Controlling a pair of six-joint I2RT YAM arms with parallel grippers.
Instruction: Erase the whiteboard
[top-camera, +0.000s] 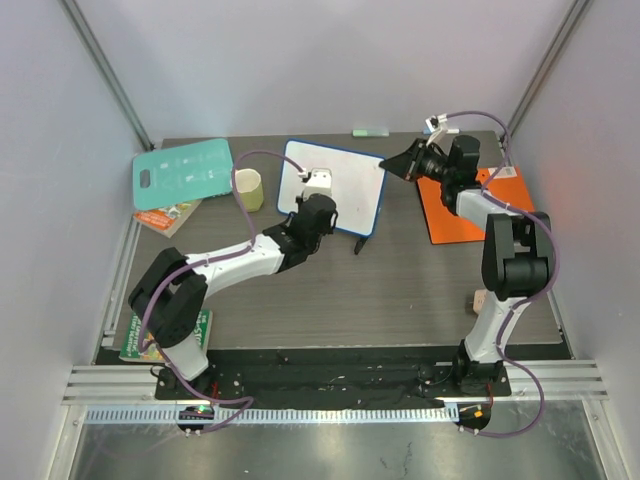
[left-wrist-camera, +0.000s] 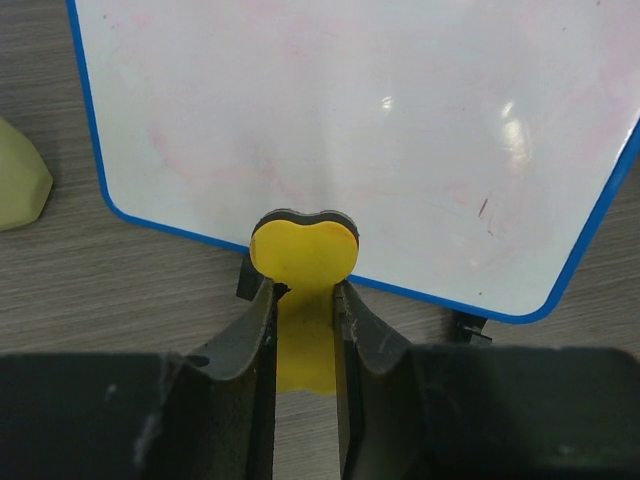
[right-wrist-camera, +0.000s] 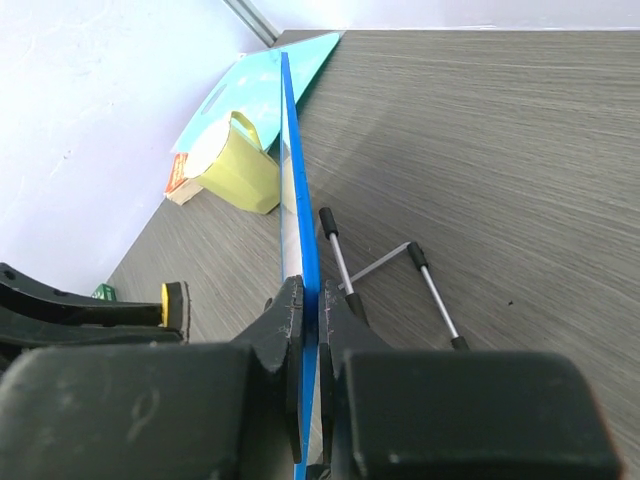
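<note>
1. Left arm stretches forward-right; the left gripper (left-wrist-camera: 303, 292) is clenched on a yellow eraser (left-wrist-camera: 303, 250) at the whiteboard (top-camera: 355, 190) face's lower edge
2. The right gripper (right-wrist-camera: 312, 305) pinches the board's right edge
3. Board stands propped mid-table, yellow cup (top-camera: 248, 188) beside its left edge, orange folder (top-camera: 450, 215) near its right

The whiteboard (left-wrist-camera: 380, 130) has a smooth, glossy white face edged in blue plastic, and its stand (right-wrist-camera: 337, 255) is thin bright metal. The table (right-wrist-camera: 500, 130) looks like matt grey wood grain; the left gripper (left-wrist-camera: 304, 300) is dull, scuffed black plastic around a smooth yellow eraser (left-wrist-camera: 304, 250).
</note>
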